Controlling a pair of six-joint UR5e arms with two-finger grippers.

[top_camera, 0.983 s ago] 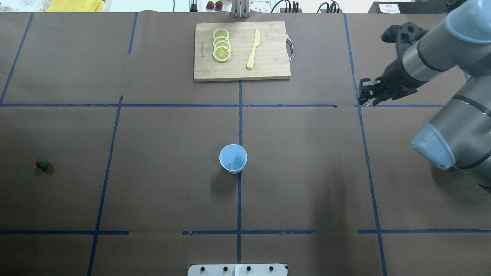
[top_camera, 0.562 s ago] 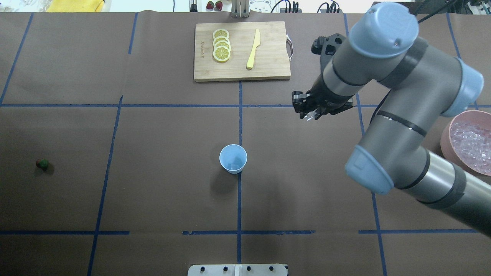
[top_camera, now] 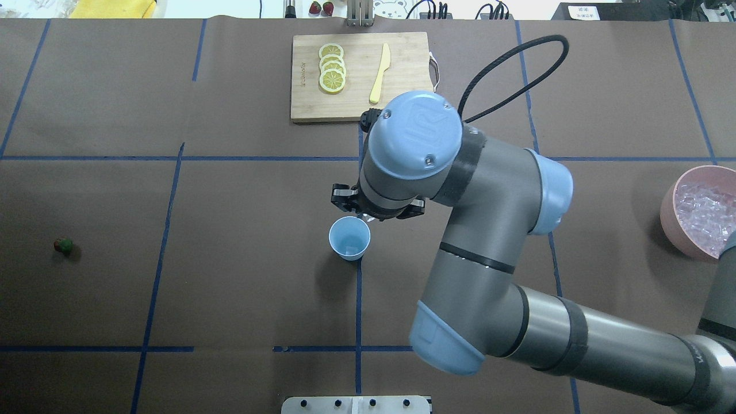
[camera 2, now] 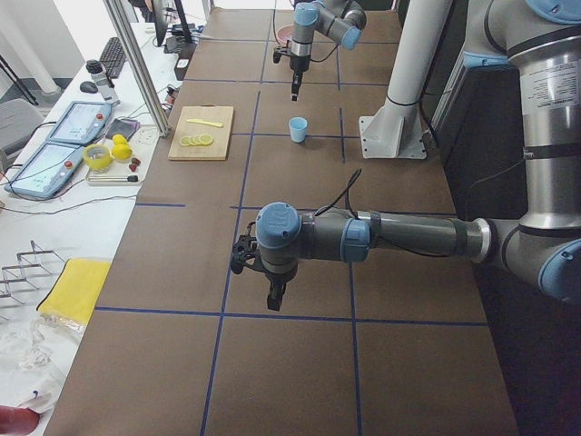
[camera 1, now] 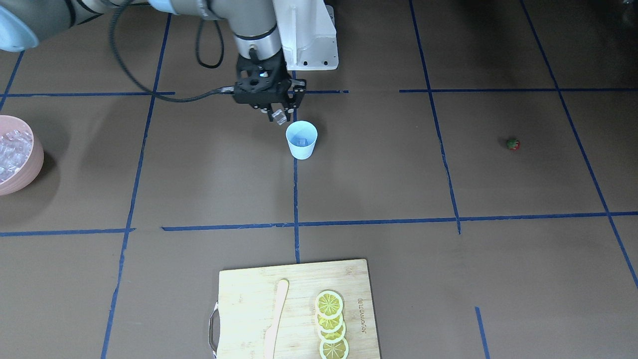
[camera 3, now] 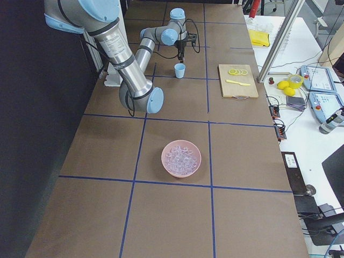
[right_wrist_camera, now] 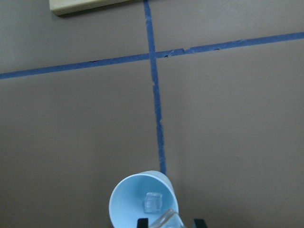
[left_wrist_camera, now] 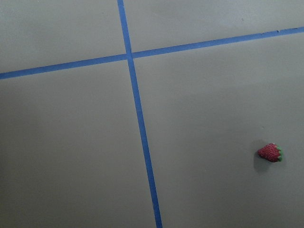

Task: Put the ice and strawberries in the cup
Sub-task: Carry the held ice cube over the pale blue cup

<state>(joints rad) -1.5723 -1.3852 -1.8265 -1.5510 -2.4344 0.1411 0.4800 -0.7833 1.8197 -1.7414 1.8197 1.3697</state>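
Right hand [camera 1: 277,112] clenched on one ice cube [camera 1: 280,118], held just above the rim of the cup [camera 1: 302,148], pink bowl side. Second cube [right_wrist_camera: 153,202] lies inside the cup. Strawberry [camera 1: 513,144] on desk [camera 1: 379,169], well apart from cup. Left hand [camera 2: 272,295] over desk; its grip cannot be told.

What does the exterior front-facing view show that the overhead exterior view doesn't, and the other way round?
Front-facing only: the right gripper pinching an ice cube near the rim of the cup; overhead, the arm largely covers that. Overhead only: a yellow cloth beyond the table's far edge. Both: the cup, the strawberry, the pink bowl, the cutting board.
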